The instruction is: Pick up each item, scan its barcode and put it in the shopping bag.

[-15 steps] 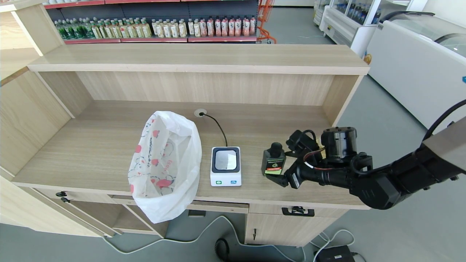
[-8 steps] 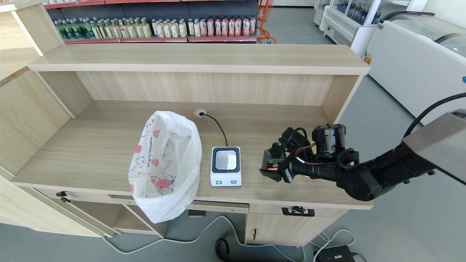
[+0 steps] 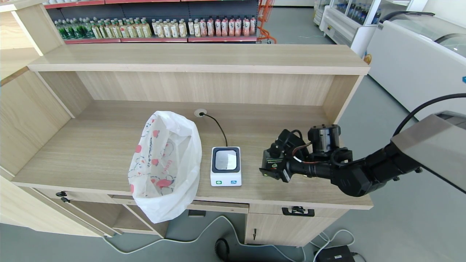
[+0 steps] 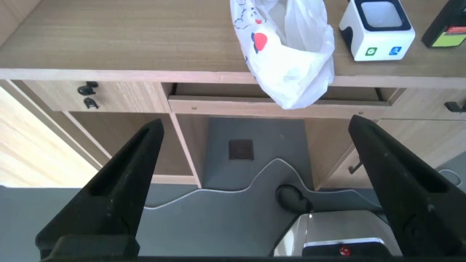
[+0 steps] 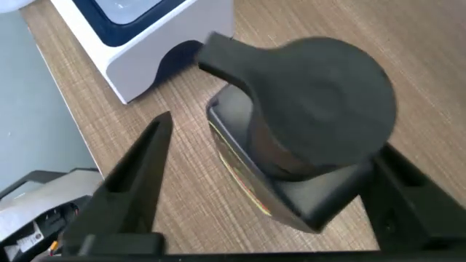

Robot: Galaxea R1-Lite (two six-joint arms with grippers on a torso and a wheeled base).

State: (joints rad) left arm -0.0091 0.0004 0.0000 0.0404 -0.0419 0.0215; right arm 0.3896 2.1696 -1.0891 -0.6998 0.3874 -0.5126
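Your right gripper (image 5: 269,211) has its fingers apart, the black bottle (image 5: 320,102) upright between them and not yet pinched; centre it, close squarely on the body below the cap; lift straight, since the scanner (image 3: 225,165) sits near, beyond the fingertips.

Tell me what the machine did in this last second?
The right pincer moved to the robot's left and slightly away from it, closing in on the black bottle. It now straddles the bottle, open, with a finger on either side and nothing gripped yet. The bottle, shopping bag and scanner stayed put.
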